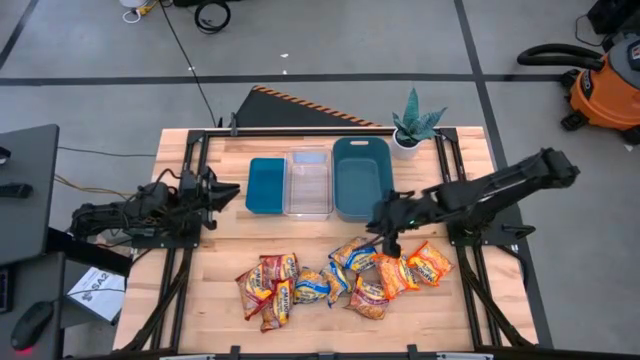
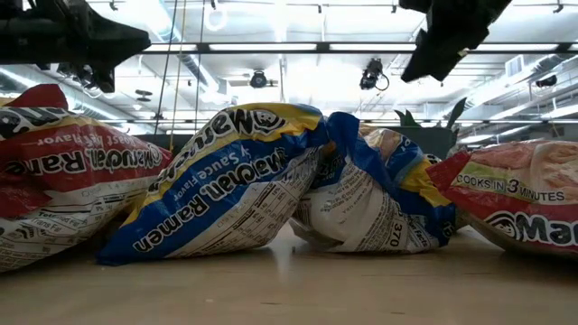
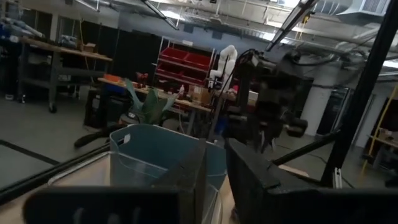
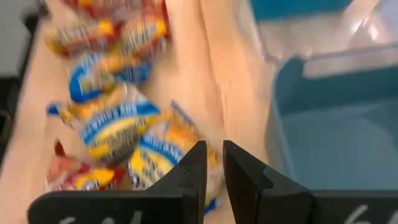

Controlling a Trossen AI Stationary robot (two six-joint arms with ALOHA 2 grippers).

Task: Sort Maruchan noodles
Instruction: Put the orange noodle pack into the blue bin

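Several Maruchan noodle packets, orange, dark red and blue with yellow print, lie in a loose pile on the near half of the table. The low view shows a blue one up close, lying on the wood. My right gripper hangs above the right part of the pile, near a blue packet. In its wrist view the fingers are slightly open with nothing between them, above blue packets. My left gripper waits, slightly open, at the table's left, beside the small teal bin.
Three bins stand in a row on the far half of the table: a small teal bin, a clear bin and a larger teal bin. A potted plant stands at the far right. Bare wood lies between the bins and the pile.
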